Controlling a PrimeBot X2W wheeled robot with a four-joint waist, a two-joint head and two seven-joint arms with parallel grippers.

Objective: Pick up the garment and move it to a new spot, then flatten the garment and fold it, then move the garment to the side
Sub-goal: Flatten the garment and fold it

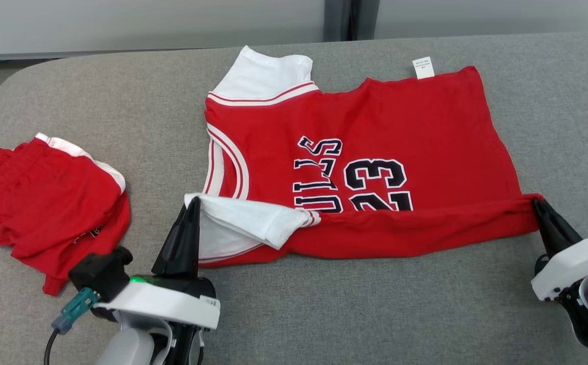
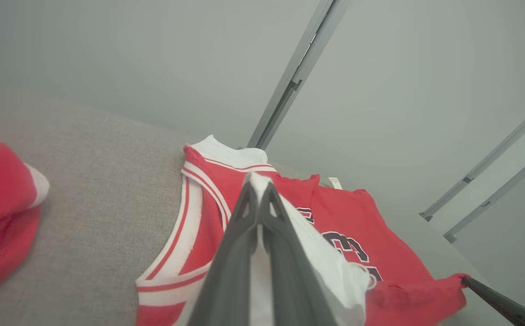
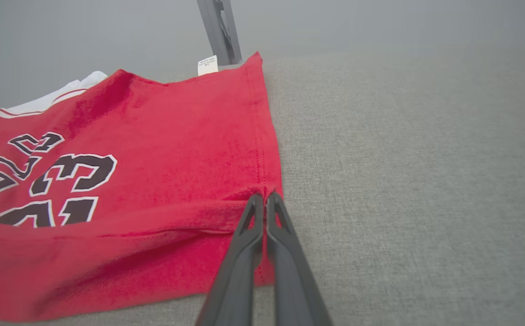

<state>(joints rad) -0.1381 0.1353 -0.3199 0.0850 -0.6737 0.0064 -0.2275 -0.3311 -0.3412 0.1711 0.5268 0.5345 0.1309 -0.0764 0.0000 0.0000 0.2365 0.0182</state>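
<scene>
Two pinches: the left gripper (image 1: 194, 204) clamps the white sleeve (image 1: 245, 223) of the red basketball jersey (image 1: 375, 126), the right gripper (image 1: 538, 204) its hem corner (image 1: 523, 202). The jersey lies spread on the grey cushion (image 1: 375, 314), with what seem to be red shorts (image 1: 45, 203) well to its left

bg: grey fabric surface (image 1: 354, 314) | pale grey wall (image 1: 121, 20) | dark vert. post (image 1: 342, 17)

Your jersey (image 1: 375, 126) is soft, matt red and white cloth with a printed number (image 1: 375, 175) — the shorts (image 1: 45, 203) look like the same fabric. Both lie on a grey surface (image 1: 324, 314) of coarse, matt weave, and your left gripper (image 1: 195, 202) has dark matt plastic fingers (image 1: 182, 243) on a smooth white housing (image 1: 162, 304).
</scene>
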